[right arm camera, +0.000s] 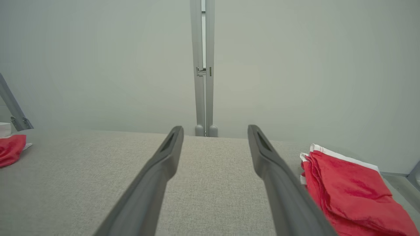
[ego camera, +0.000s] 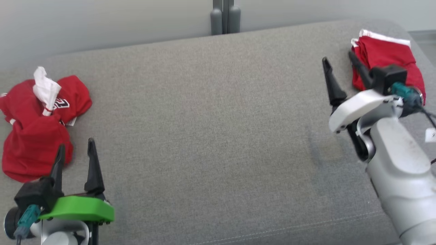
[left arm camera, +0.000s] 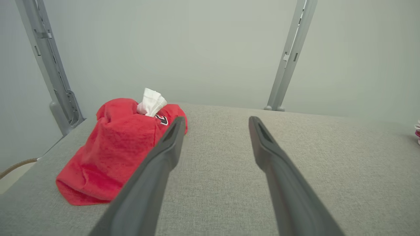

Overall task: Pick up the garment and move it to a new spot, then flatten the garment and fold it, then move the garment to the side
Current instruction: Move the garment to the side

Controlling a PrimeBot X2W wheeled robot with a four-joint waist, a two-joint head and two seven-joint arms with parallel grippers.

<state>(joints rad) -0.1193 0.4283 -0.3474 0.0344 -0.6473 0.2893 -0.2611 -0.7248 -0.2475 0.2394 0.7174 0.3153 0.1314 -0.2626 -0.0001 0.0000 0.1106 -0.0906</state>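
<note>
Left end effector (ego camera: pixel 76 144) is apart, by the crumpled red garment (ego camera: pixel 37 126); right end effector (ego camera: pixel 338 58) is apart, by the folded red garment (ego camera: pixel 388 58)

Counting two red garments: one crumpled garment (ego camera: pixel 30 153) lying just beside the left gripper (ego camera: pixel 76 144), one folded garment (ego camera: pixel 385 51) lying just beside the right gripper (ego camera: pixel 338 57). Also counting two grippers and one grey cushion (ego camera: pixel 218 119) beneath them.

The right claw (ego camera: pixel 338 56) and its wrist camera (ego camera: pixel 388 76) block the near corner of the folded red garment (ego camera: pixel 388 51). The print on the crumpled red garment (ego camera: pixel 30 149) is too small to read, and a left claw (ego camera: pixel 76 143) finger covers a bit of its edge.
</note>
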